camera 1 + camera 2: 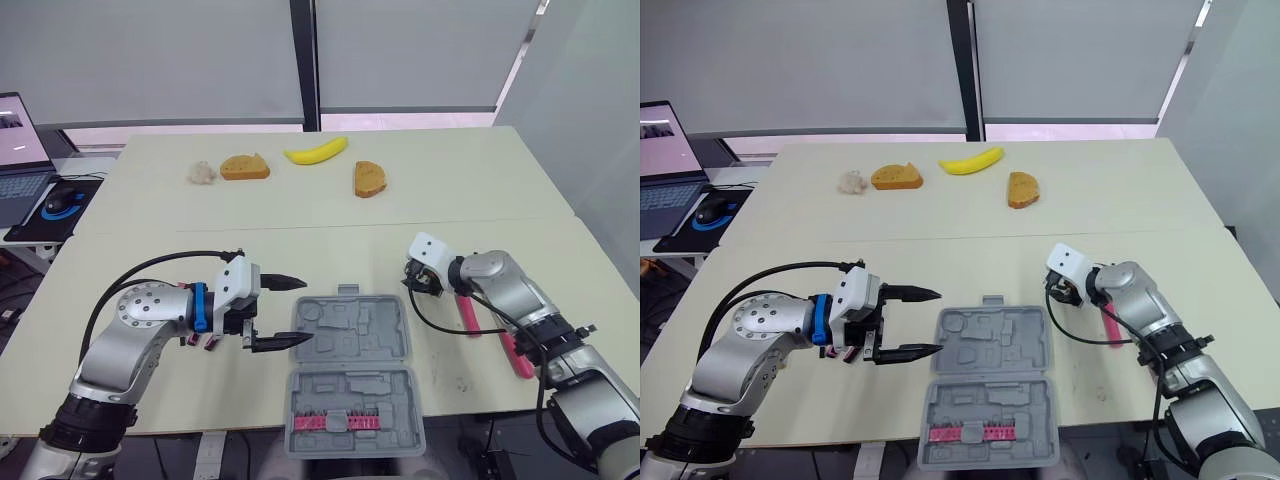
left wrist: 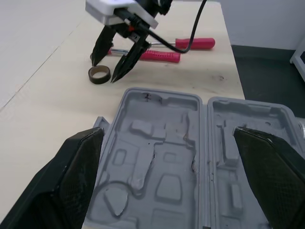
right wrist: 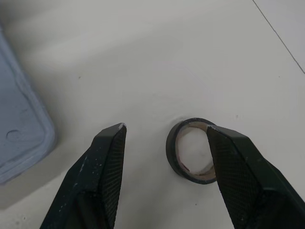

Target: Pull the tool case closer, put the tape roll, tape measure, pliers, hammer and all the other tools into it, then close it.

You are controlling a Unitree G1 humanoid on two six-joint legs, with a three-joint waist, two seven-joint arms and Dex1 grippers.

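A wide cream table (image 1: 450, 210) carries a grey moulded-plastic tool case (image 1: 352, 330), which lies flat with both halves open.

At the case's left edge is the left gripper (image 1: 307, 311). Its two black fingers are spread wide with nothing between them, and their tips point over the case's far half. Just off the case's far right corner, the right gripper (image 3: 167, 128) points down at the table, fingers parted and gripping nothing.

To the right of the case, past that gripper, lie two long red-handled tools (image 2: 159, 56) side by side. Well beyond the case's far side are a yellow banana (image 1: 316, 152) and two slices of brown bread (image 1: 245, 167). A strip of red bits (image 1: 335, 421) sits in the case's nearer half.

The small dark tape roll with a brown card core (image 3: 172, 151) lies flat on the table right of the case. It is between the right gripper's open fingers and close under one of them; I cannot tell whether they touch.
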